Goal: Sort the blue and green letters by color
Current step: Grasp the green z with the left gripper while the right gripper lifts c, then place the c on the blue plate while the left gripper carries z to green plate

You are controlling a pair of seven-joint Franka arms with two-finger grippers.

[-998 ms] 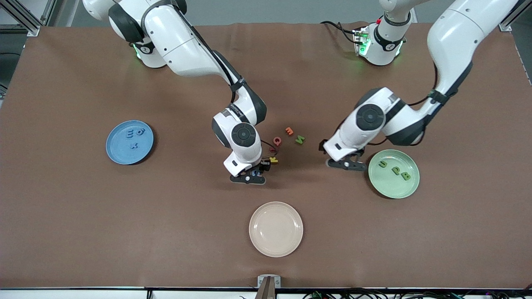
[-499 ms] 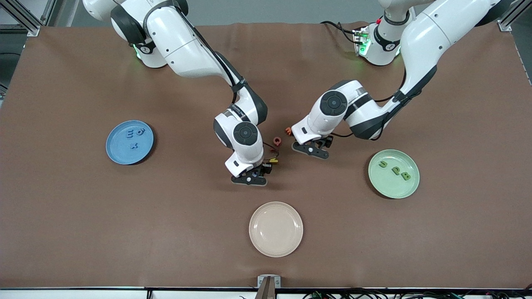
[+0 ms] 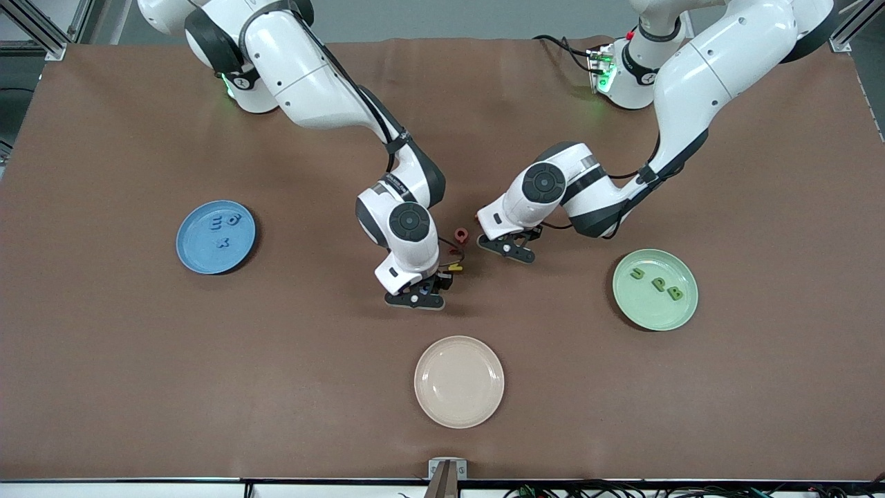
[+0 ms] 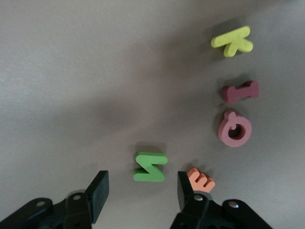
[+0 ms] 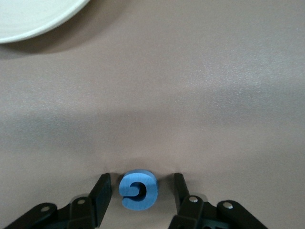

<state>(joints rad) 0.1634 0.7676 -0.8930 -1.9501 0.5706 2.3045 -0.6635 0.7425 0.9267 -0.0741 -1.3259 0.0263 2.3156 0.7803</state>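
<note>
The small, chunky green foam letter N (image 4: 150, 166) is being straddled on the table mat by the left gripper (image 4: 143, 191), jaws spread. The light, squashy blue G (image 5: 137, 190) is being bracketed, ungripped, by the right gripper (image 5: 138, 191); flat sides are probably best pinched.

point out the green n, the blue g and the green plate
green N (image 4: 150, 166), left wrist view, its diagonal stroke
blue G (image 5: 137, 190), right wrist view, its top face
green plate (image 3: 667, 318), front view, its bare rim
</note>
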